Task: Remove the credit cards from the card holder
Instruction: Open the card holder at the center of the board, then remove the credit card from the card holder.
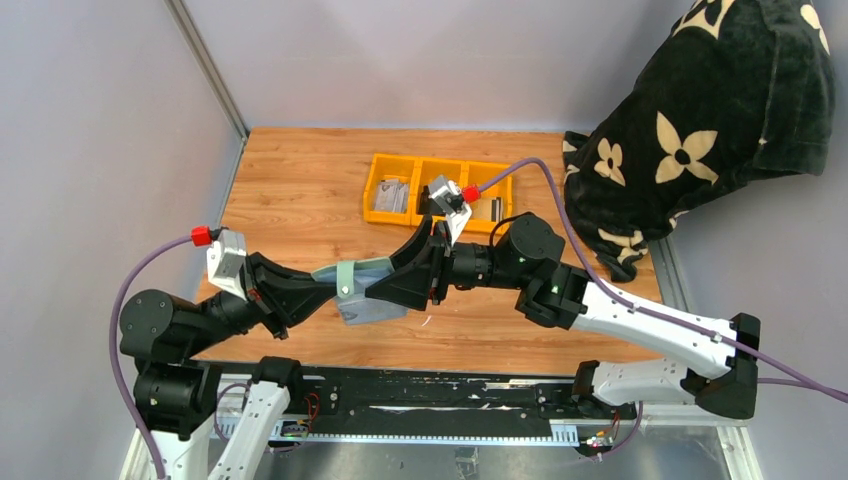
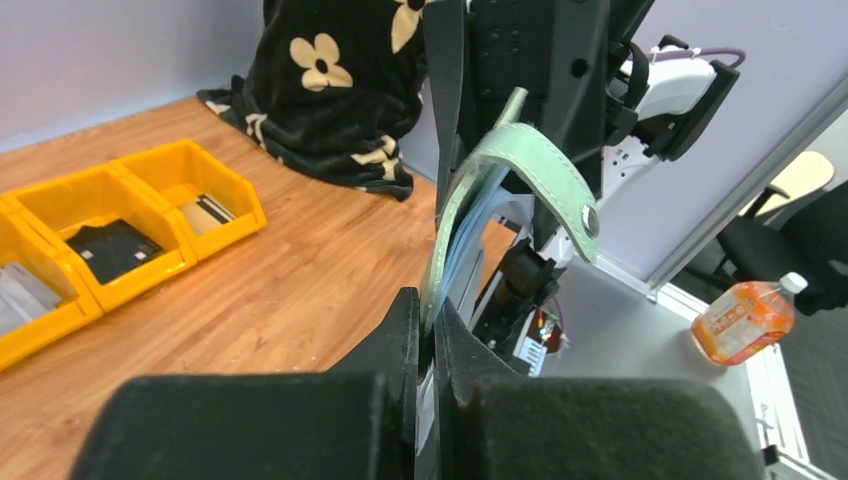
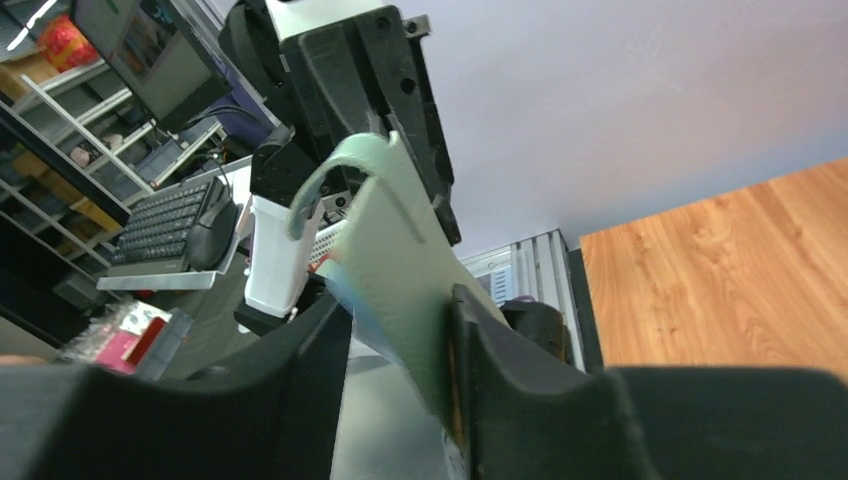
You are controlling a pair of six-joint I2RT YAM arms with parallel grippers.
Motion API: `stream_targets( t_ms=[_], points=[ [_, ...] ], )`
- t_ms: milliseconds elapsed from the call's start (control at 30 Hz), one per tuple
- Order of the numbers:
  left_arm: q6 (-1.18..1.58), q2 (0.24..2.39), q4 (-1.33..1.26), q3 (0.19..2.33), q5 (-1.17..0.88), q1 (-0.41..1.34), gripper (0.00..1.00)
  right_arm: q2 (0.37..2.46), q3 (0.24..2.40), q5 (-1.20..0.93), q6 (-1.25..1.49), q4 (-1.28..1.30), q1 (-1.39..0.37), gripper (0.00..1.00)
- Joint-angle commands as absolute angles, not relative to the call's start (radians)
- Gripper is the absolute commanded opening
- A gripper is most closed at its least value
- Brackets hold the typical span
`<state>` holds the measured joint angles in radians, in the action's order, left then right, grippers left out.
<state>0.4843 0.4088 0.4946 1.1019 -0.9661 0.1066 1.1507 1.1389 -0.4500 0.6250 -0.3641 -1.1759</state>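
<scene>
Two sets of fingers meet on the card holder (image 1: 362, 290), aloft near the desk's (image 1: 300, 180) six o'clock edge. Left fingers (image 2: 395, 345) clamp it steady; right fingers (image 3: 485, 345) stand parted astride it, probably to reach the cards.

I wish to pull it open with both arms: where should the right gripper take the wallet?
Probably the far end of the wallet, opposite the left gripper, which is shut on the near end. Come in along its length, one finger on each flat face, since it is thin and flat. Avoid the strap, which bows out from one face.
</scene>
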Motion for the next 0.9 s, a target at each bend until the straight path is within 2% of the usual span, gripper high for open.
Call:
stream_targets(
  t_ms=[0, 233, 433, 500, 700, 800, 867],
  points=[
    [0.593, 0.425, 0.411, 1.071, -0.979, 0.109, 0.00, 1.131, 1.104, -0.506, 0.597, -0.479, -1.176, 0.50],
    [0.699, 0.458, 0.372, 1.061, -1.013, 0.109, 0.00, 1.062, 1.010, -0.550, 0.410, -0.543, -1.179, 0.63],
    [0.739, 0.475, 0.332, 1.044, -1.062, 0.108, 0.00, 1.025, 0.991, -0.501, 0.257, -0.511, -1.181, 0.65],
    [0.740, 0.476, 0.333, 1.039, -1.072, 0.109, 0.00, 1.037, 1.024, -0.474, 0.239, -0.477, -1.182, 0.62],
    [0.739, 0.467, 0.338, 1.027, -1.106, 0.109, 0.00, 1.115, 1.168, -0.481, 0.228, -0.346, -1.181, 0.43],
    [0.707, 0.465, 0.372, 1.033, -1.120, 0.109, 0.00, 1.162, 1.246, -0.536, 0.234, -0.248, -1.181, 0.29],
    [0.675, 0.466, 0.388, 1.042, -1.128, 0.109, 0.00, 1.182, 1.285, -0.590, 0.230, -0.202, -1.180, 0.14]
  ],
)
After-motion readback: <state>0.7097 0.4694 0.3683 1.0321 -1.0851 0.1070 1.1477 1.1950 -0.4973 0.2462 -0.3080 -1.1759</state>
